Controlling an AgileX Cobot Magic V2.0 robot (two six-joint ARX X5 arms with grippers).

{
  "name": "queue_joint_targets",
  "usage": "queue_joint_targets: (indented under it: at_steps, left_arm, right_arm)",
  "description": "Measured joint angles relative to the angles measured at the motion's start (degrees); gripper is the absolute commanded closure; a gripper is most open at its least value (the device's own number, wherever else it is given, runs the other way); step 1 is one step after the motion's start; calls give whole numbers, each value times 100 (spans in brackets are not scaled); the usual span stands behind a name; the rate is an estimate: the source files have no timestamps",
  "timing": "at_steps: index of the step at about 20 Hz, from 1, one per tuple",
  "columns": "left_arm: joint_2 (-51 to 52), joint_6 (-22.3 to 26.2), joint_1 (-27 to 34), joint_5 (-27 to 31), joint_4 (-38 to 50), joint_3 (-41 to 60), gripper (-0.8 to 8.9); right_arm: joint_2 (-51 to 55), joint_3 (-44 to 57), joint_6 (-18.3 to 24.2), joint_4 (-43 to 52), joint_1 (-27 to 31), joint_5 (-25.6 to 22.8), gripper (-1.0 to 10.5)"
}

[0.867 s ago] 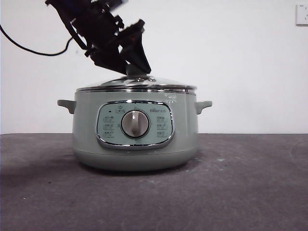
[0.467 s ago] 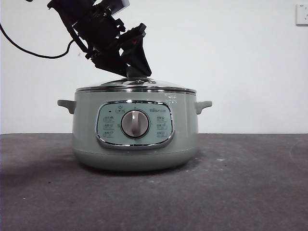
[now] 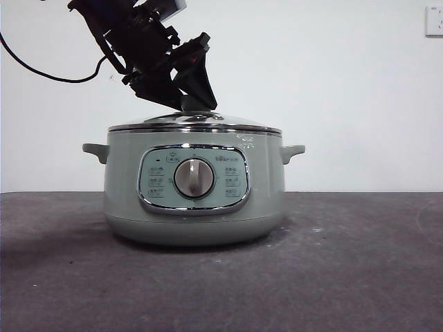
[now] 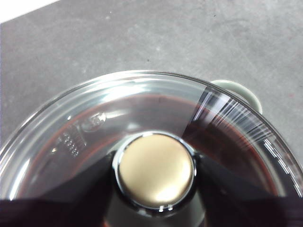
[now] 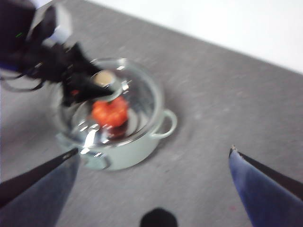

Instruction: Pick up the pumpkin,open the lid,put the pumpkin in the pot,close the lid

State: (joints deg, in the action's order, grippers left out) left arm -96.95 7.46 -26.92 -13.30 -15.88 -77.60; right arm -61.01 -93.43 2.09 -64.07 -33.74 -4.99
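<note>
Clearly, the domed glass lid (image 3: 195, 120), fragile and slippery, has its knob (image 4: 155, 171) between the opening jaws of the left gripper (image 3: 196, 104); the right gripper (image 5: 156, 156) is held wide apart.

Front view: level, close on pot (image 3: 194, 187). Left wrist: directly above lid (image 4: 142, 142). Right wrist: high, distant; all share the pot.

Lid (image 3: 197, 123) seals pot (image 3: 194, 200); left gripper (image 3: 197, 104) crowds knob (image 4: 155, 171).
</note>
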Motion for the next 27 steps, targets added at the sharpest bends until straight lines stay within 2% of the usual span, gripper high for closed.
queue_joint_targets:
  at_steps: [7,11,15,18,19,20,22,23,24,27]
  left_arm:
    - [184,2,0,31,-490,-2,310]
    - [957,-22,0,28,-1255,4,310]
    - [2041,-111,0,-46,-2293,2,311]
    - [2841,-122,0,-251,-3178,2,316]
    - [3108,-151,0,-448,-3475,4,349]
    - [3305,-151,0,-627,-3703,2,438]
    - [3648,-153,0,-973,-4172,2,737]
    - [3738,-155,0,-1060,-4323,2,833]
    - [3814,-157,0,-1141,-4457,2,819]
    - [3965,-164,0,-1239,-4699,2,820]
  right_arm:
    - [-4,0,-2,-289,0,267,381]
    - [-4,0,-17,-671,0,1110,383]
    - [-4,0,-17,-1047,0,1362,384]
    - [-4,0,-20,-1311,0,1998,405]
    - [-4,0,-20,-1335,0,2256,473]
    - [-4,0,-17,-1344,0,2448,549]
    - [-4,0,-13,-1344,0,2785,757]
    - [-4,0,2,-1346,0,2898,849]
    - [-4,0,11,-1346,0,3001,940]
    - [-4,0,55,-1346,-2,3141,957]
